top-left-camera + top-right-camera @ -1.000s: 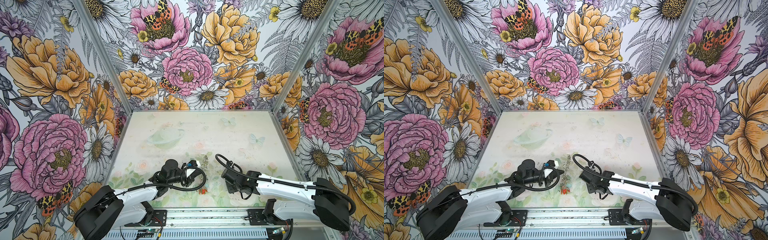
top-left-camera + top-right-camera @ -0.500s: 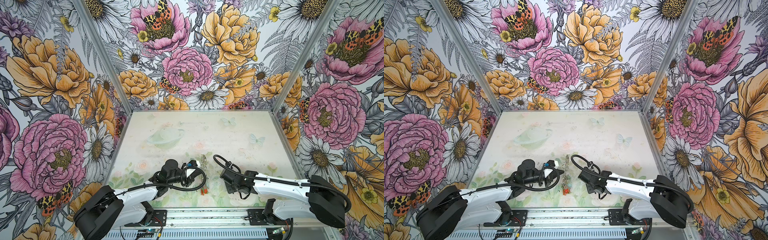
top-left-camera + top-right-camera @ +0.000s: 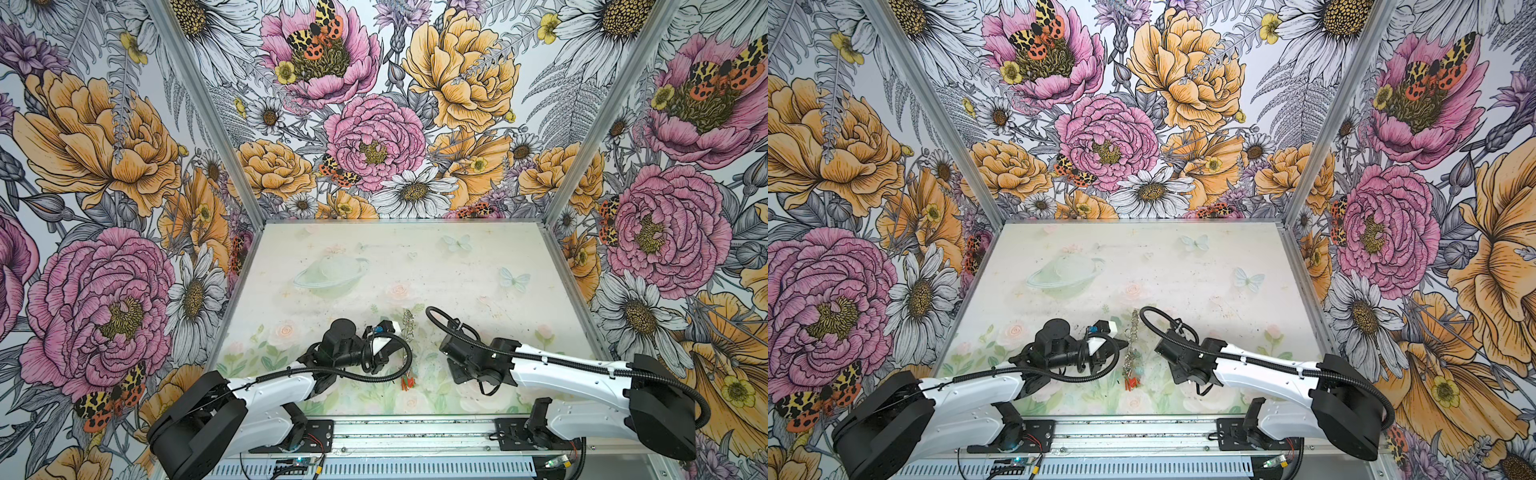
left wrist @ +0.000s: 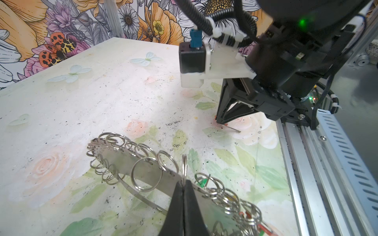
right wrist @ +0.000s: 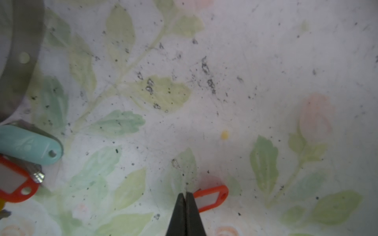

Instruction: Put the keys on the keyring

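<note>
Several keys (image 3: pixel 1131 376) already hang at the near end of the keyring (image 4: pixel 147 169), among them one with a teal tag (image 5: pixel 30 144) and one with a red tag (image 5: pixel 14 183). Most of the silver rings (image 4: pixel 146 175) along the band are bare. One more key, on a loose red tag (image 5: pixel 212 196), lies flat on the tabletop (image 3: pixel 415 266) just beside the keyring and is not yet threaded, so I judge the job partly done. The left hand (image 4: pixel 183 182) is closed, pinching one upright silver ring on the band's edge. The right hand (image 5: pixel 185 194) is closed tight, tips down at one end of the loose tag. Whether it truly grips the tag or its key, I cannot tell. In both top views the keyring's long axis runs from near to far between the two arms. The loose tag's eyelet end points away from the right hand's fingertips, and its thin metal key (image 4: pixel 232 128) sticks out flat from under them.
</note>
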`<state>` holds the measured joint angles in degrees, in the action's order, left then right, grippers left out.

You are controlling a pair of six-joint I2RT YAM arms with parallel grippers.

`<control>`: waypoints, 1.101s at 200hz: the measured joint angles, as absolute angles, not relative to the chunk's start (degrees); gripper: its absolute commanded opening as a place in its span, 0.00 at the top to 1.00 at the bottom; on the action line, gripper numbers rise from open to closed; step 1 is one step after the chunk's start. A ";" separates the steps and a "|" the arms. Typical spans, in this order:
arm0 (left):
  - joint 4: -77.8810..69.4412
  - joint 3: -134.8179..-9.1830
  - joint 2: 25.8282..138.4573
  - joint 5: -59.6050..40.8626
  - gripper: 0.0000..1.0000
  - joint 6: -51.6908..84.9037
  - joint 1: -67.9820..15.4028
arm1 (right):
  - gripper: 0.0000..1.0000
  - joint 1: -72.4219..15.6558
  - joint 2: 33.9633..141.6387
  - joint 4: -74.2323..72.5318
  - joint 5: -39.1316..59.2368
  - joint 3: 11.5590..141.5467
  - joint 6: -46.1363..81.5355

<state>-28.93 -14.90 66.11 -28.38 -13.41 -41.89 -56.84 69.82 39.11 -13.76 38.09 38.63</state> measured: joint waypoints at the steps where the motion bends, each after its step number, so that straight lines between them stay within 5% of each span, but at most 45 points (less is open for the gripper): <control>1: -28.93 -14.90 66.11 -28.38 1.00 -13.43 -41.89 | 1.00 -56.84 69.76 39.13 -13.76 38.22 38.57; 70: -28.97 -14.52 62.94 -32.71 1.00 -13.43 -41.89 | 1.00 -56.82 63.02 37.45 -11.92 43.72 21.61; 220: -30.33 -13.50 63.66 -44.69 1.00 -14.06 -41.89 | 1.00 -58.35 56.69 34.41 12.69 45.32 -2.94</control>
<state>-30.33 -13.50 63.66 -44.69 -14.06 -41.89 -58.35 56.69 34.41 12.69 45.32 -2.94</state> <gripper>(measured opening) 0.049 0.047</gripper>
